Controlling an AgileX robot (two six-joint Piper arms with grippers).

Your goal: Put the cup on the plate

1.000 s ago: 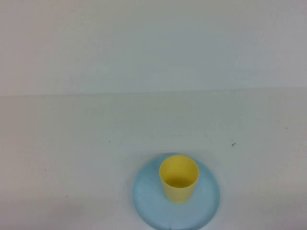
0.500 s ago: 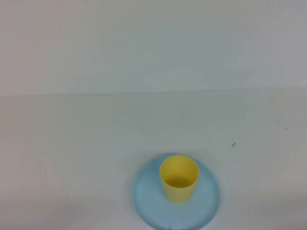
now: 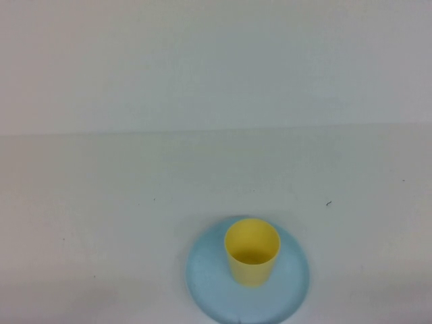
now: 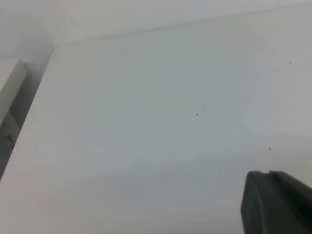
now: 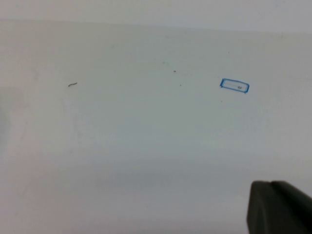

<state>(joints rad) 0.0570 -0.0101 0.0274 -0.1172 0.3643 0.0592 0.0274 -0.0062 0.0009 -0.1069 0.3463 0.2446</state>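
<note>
The yellow cup (image 3: 252,251) stands upright on the light blue plate (image 3: 209,283), a little behind the plate's middle, at the near edge of the white table in the high view. Neither arm shows in the high view. My left gripper (image 4: 269,172) shows only as dark fingers pressed together over bare table, empty. My right gripper (image 5: 270,183) looks the same, its fingers together over bare table, empty. Cup and plate do not show in either wrist view.
The table's side edge and a white block (image 4: 9,83) beyond it show in the left wrist view. A small blue rectangle mark (image 5: 234,86) and a dark scratch (image 5: 72,84) are on the table surface. The scratch also shows in the high view (image 3: 329,203).
</note>
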